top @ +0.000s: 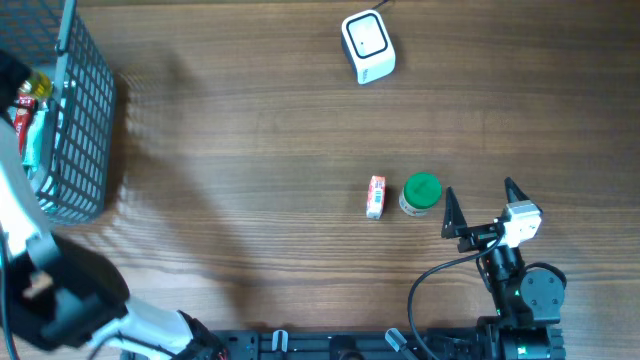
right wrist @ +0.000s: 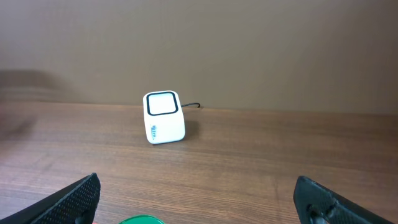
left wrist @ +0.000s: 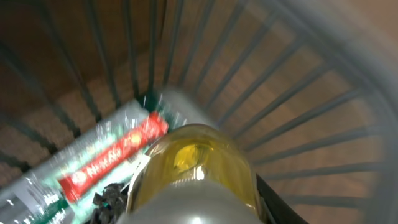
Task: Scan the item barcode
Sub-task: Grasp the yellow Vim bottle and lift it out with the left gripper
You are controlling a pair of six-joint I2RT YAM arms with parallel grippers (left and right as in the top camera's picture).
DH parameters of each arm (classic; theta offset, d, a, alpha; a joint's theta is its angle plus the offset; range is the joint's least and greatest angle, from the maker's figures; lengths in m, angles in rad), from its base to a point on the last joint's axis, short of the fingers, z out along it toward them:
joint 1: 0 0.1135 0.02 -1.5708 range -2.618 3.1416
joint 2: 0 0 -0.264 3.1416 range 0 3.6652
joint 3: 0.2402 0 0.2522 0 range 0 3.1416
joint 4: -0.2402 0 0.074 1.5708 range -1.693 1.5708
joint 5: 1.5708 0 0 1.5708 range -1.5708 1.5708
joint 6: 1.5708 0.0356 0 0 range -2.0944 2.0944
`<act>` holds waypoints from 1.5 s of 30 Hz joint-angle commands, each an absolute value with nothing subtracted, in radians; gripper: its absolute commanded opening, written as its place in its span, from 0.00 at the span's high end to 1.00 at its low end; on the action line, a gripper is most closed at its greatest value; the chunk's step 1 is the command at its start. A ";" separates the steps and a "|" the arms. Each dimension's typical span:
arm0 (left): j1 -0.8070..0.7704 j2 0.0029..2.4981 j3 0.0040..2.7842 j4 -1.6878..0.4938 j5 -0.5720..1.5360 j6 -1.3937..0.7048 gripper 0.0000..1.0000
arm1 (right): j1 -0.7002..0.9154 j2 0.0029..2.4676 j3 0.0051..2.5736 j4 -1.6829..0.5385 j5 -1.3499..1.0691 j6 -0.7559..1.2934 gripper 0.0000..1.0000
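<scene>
The left tool (left wrist: 194,208) is up above the wire basket (top: 85,120) at the counter's (top: 250,130) left edge, with a yellow bottle (left wrist: 193,162) filling the space between its dark fingers (left wrist: 277,205). The bottle sits so close to the lens that I cannot tell whether the fingers are pressing on it or only flanking it. It seems to point its pale end at the camera, so its long axis runs roughly along the tool's reach. Below it, in the basket, lies a red-labelled packet (left wrist: 112,163).

From there the scanner (top: 368,45) is well apart, far to the right and toward the back edge, its window (right wrist: 163,103) facing the arms' side. By my reading, the coming move depends on this gap. The bottle must come over the basket wall and cross the bare counter.

The right tool (top: 479,188) is spread wide, holds nothing, and is nearer the scanner. A green-lidded jar (top: 421,193) and a red-and-white packet (top: 376,196) lie just beside it.
</scene>
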State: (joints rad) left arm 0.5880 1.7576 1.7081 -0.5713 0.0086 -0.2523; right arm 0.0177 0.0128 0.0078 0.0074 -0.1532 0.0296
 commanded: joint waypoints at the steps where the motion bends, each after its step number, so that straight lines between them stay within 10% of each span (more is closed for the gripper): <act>1: 0.585 1.596 1.722 -0.538 -0.001 -0.255 0.62 | 0.019 0.011 0.005 0.010 -0.154 0.027 0.00; 12: 0.462 1.299 1.722 -0.623 -0.001 -0.255 0.63 | 0.019 0.011 0.005 0.010 -0.154 0.027 0.01; 30: -0.258 1.380 1.696 -0.939 -0.245 -0.326 0.69 | 0.019 0.011 0.005 0.010 -0.154 0.027 0.00; 45: -0.671 1.423 1.050 -0.202 -0.334 -0.398 0.71 | 0.019 0.011 0.005 0.011 -0.154 0.027 0.00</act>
State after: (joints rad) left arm -0.6147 1.4300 1.1938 -0.3630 -0.3058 -0.3698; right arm 0.0177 0.0132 0.0078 0.0071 -0.1532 0.0296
